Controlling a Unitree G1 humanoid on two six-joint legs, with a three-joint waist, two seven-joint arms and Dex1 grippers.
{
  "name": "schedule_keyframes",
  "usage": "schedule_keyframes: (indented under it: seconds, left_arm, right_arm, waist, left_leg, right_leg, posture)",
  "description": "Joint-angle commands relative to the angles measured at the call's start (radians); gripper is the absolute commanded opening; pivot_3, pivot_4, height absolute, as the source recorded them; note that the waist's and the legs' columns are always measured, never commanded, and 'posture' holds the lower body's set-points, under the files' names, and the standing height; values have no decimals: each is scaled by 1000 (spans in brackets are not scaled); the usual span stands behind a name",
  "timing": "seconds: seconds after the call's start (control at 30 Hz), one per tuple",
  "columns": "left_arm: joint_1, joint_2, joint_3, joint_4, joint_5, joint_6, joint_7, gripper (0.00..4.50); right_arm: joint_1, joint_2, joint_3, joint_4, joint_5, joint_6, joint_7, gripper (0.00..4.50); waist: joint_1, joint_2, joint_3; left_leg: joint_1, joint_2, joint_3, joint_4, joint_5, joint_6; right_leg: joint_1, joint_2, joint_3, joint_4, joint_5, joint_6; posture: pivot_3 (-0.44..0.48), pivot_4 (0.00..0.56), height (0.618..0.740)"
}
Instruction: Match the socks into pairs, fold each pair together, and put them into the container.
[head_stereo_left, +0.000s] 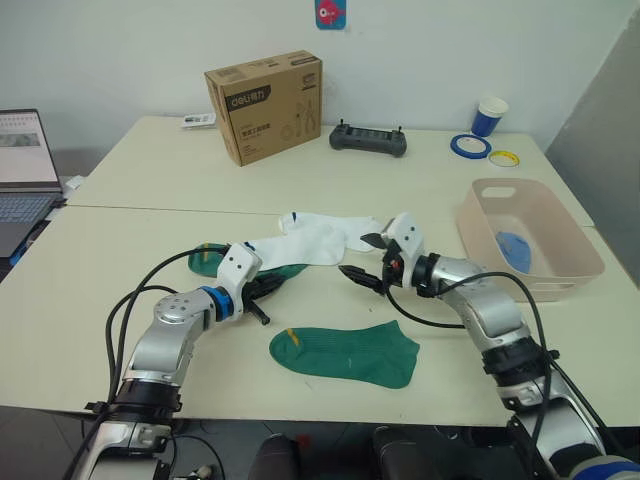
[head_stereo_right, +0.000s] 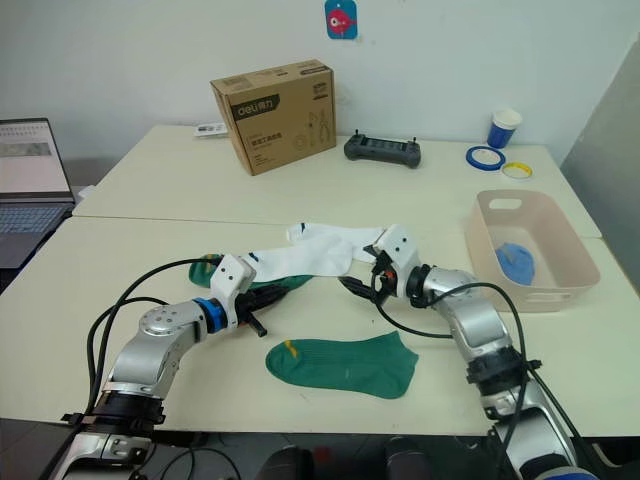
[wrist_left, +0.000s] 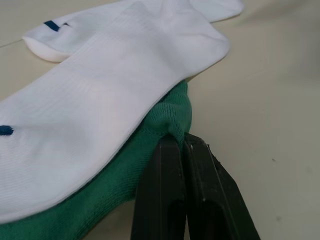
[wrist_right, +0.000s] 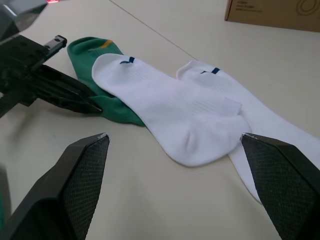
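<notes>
Fingers of the left gripper (wrist_left: 182, 150) are clenched on the edge of a green sock (wrist_left: 150, 155) lying under a white sock (wrist_right: 170, 107). Right gripper (wrist_right: 175, 190) hangs released just beside a second white sock (wrist_right: 270, 125). Another green sock (head_stereo_left: 345, 352) lies apart on the tabletop (head_stereo_left: 90, 300). A blue sock (head_stereo_left: 514, 246) sits in the container (head_stereo_left: 575, 270).
</notes>
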Motion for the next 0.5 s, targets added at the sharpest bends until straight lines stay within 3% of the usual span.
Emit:
schedule_keyframes:
  seconds: [0.03,0.33,0.4,0.5]
  left_arm:
    - [36,1,-13,-85,-6,20,9,37]
    - [54,7,-17,-111,3,27,34,37]
    - [53,8,-13,-111,0,29,36,0]
    - [56,9,-14,-115,-1,31,38,0]
  right_arm:
    - [-110,62,15,173,-63,-88,-39,4500]
    - [-244,147,70,488,-192,-189,-35,4500]
    - [-257,155,61,515,-201,-171,-45,4124]
    - [-267,152,53,539,-212,-168,-49,3197]
  waist:
    - [-4,0,0]
    - [-10,0,0]
    - [-11,0,0]
    - [-12,0,0]
  left_leg:
    - [0,0,0,0,0,0]
    - [0,0,1,0,0,0]
    - [0,0,1,0,0,0]
    - [0,0,0,0,0,0]
  right_leg:
    - [0,0,0,0,0,0]
    - [0,-1,1,0,0,0]
    - [-1,-1,1,0,0,0]
    - [-1,-1,0,0,0,0]
  posture:
    - [0,150,740]
    - [0,150,740]
    - [0,150,740]
    - [0,150,740]
